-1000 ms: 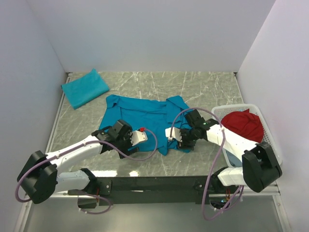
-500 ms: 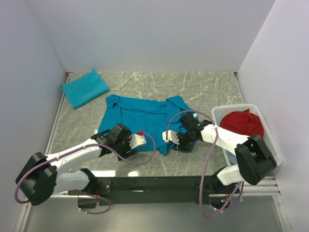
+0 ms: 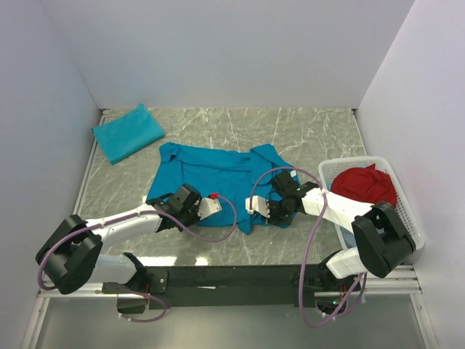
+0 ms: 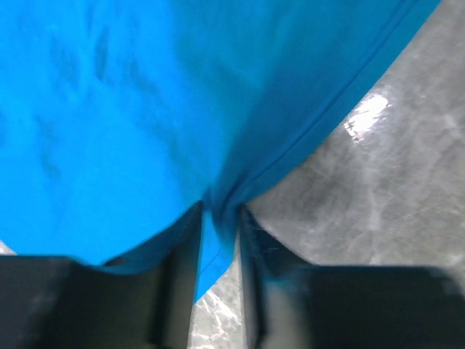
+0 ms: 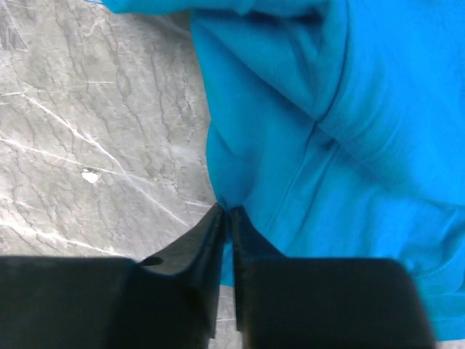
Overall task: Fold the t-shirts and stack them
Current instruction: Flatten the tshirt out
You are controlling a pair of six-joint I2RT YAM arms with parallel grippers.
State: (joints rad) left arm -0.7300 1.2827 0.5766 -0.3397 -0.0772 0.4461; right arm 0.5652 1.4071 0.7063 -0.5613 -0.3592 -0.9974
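One bright teal t-shirt (image 3: 218, 173) lies spread flat in the middle of the marble table. A second teal t-shirt (image 3: 128, 132) lies folded at the back left corner. My left gripper (image 3: 170, 205) is down at the spread shirt's near left hem. In the left wrist view it (image 4: 216, 227) is shut on a bunched fold of that hem (image 4: 218, 196). My right gripper (image 3: 280, 212) is at the shirt's near right edge. In the right wrist view it (image 5: 227, 217) is pinched shut on the cloth's edge (image 5: 240, 174).
A white slatted basket (image 3: 408, 211) stands at the right edge with a red cloth (image 3: 367, 186) in it. Grey walls enclose the table on the left, back and right. Bare marble (image 3: 305, 131) shows behind and in front of the spread shirt.
Both grippers have closed from wide open onto the shirt's near edge. The left arm has sunk lower, and the right gripper has shifted slightly left.
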